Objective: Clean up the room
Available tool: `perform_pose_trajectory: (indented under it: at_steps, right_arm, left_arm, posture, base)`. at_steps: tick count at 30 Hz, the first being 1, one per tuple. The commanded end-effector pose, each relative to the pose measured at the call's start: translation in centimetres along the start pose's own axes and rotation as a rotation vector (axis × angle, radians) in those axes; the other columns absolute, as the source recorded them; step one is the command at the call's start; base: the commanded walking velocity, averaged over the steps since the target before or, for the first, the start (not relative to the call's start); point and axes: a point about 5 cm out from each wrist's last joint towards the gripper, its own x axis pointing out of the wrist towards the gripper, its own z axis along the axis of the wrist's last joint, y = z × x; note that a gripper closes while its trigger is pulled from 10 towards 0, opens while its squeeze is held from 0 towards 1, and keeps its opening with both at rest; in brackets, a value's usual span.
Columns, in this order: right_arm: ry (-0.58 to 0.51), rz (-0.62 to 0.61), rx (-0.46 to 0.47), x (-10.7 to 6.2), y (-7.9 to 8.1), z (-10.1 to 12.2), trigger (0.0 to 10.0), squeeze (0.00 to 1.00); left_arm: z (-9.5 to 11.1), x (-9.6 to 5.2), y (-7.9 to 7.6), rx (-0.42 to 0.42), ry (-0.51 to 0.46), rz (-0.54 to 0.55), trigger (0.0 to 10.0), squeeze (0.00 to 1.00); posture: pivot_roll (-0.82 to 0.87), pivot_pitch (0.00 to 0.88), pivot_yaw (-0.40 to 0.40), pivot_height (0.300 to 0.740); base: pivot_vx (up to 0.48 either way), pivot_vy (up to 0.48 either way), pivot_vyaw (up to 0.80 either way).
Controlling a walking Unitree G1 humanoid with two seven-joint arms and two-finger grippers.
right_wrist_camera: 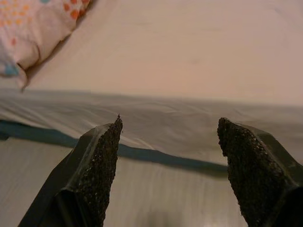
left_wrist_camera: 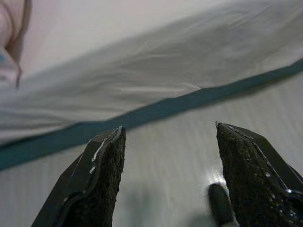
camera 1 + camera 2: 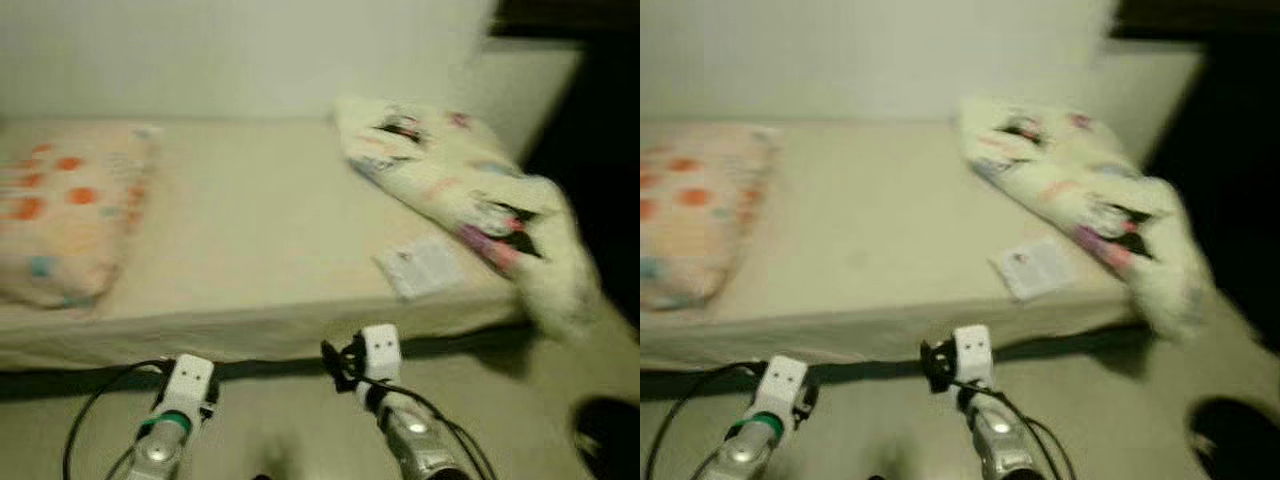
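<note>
Bedroom tidying at the approach stage: the robot stands at the long side of a low bed (image 3: 250, 230), both arms held low over the floor (image 3: 300, 420) short of the mattress edge. The left tool (image 2: 168, 189) hangs with its fingers spread wide and nothing between them; the right tool (image 1: 168, 165) is likewise parted and empty, aimed at the side of the mattress. On the bed, a pillow (image 3: 65, 210) with orange and blue spots lies at the robot's left, and a crumpled patterned blanket (image 3: 470, 200) lies at the right, one end spilling over the near corner toward the floor. A small white sheet of paper (image 3: 420, 265) rests near the front edge, just beside the blanket. A dark object (image 3: 608, 430) sits on the floor at far right; what it is cannot be told.

The head views are blurred, which makes a grasp hard to judge. A pull on the blanket could drag the paper off the bed, and the flat paper may slip from the fingers. The dark object on the floor could trip a step to the right.
</note>
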Motion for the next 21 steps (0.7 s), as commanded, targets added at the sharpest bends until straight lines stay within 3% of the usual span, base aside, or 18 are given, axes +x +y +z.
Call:
perform_pose_trajectory:
  at_steps: [1,11,14,21]
  right_arm:
    - [0.008,-0.008,0.001,-0.17,-0.14,-0.25,10.0,0.00]
    - [0.012,-0.008,-0.007,-0.20,-0.25,-0.29,10.0,0.00]
    - [0.016,-0.016,0.000,-0.23,-0.30,-0.38,10.0,0.00]
    - [0.019,-0.019,-0.002,-0.30,-0.41,-0.44,10.0,0.00]
  left_arm:
    - [-0.20,-0.04,-0.51,0.011,0.016,-0.015,10.0,0.00]
    - [-0.15,0.01,-0.40,0.009,0.019,0.000,10.0,0.00]
    - [-0.20,0.01,-0.42,0.008,0.023,0.001,10.0,0.00]
    - [-0.23,-0.03,-0.59,0.009,0.024,-0.002,10.0,0.00]
  posture:
    - [0.10,0.014,-0.022,0.740]
    - [0.09,0.009,-0.025,0.740]
    - [0.09,0.010,-0.026,0.740]
    - [0.09,0.012,-0.028,0.740]
  base:
    - [0.000,0.000,0.79]
    - [0.000,0.000,0.78]
    - [0.000,0.000,0.00]
    - [0.320,0.000,0.00]
